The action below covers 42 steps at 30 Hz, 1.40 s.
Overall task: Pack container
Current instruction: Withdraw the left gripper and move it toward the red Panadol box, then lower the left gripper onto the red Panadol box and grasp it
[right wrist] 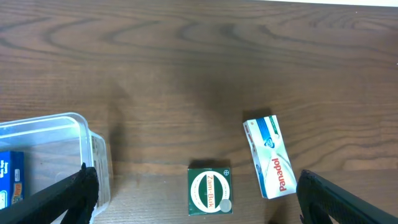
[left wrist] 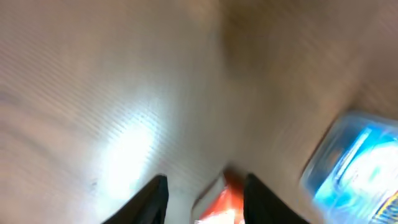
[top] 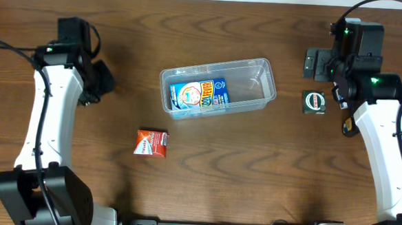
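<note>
The clear container lies mid-table with a blue box in its left half. Its corner shows at the left of the right wrist view. An orange box lies on the table in front of it. My left gripper hovers far to the left; the blurred left wrist view shows its fingers apart around nothing, with the orange box far beyond the gap. My right gripper is wide open and empty above a green Zam-Buk box.
A white Panadol box lies just right of the green box, at the table's right side. The right arm stretches down the right edge and the left arm down the left.
</note>
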{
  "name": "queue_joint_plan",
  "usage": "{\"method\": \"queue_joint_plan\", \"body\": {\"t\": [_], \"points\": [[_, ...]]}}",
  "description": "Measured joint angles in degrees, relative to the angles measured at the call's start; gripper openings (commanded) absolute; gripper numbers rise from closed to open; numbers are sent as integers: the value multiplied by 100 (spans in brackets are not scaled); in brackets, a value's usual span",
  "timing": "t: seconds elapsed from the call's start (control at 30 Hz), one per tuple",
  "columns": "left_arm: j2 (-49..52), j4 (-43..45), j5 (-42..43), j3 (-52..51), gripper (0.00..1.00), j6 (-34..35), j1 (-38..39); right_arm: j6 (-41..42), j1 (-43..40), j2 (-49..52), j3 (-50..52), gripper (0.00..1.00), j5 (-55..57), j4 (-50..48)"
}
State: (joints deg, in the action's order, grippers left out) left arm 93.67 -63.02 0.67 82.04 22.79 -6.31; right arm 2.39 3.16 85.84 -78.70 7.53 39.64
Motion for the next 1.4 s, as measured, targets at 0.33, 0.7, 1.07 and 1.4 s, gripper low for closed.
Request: {"method": "queue_joint_plan", "body": {"t": [0.33, 0.7, 1.07, 1.4], "points": [[0, -474, 564, -883, 40, -186, 448, 2, 0, 0, 0, 99, 0, -2], [4, 282, 1285, -2229, 39, 1300, 612, 2, 0, 0, 0, 99, 0, 0], [7, -166, 1379, -2291, 41, 3123, 1333, 0, 0, 0, -2, 99, 0, 0], [7, 442, 1327, -2293, 97, 4017, 1703, 2, 0, 0, 0, 99, 0, -2]]}}
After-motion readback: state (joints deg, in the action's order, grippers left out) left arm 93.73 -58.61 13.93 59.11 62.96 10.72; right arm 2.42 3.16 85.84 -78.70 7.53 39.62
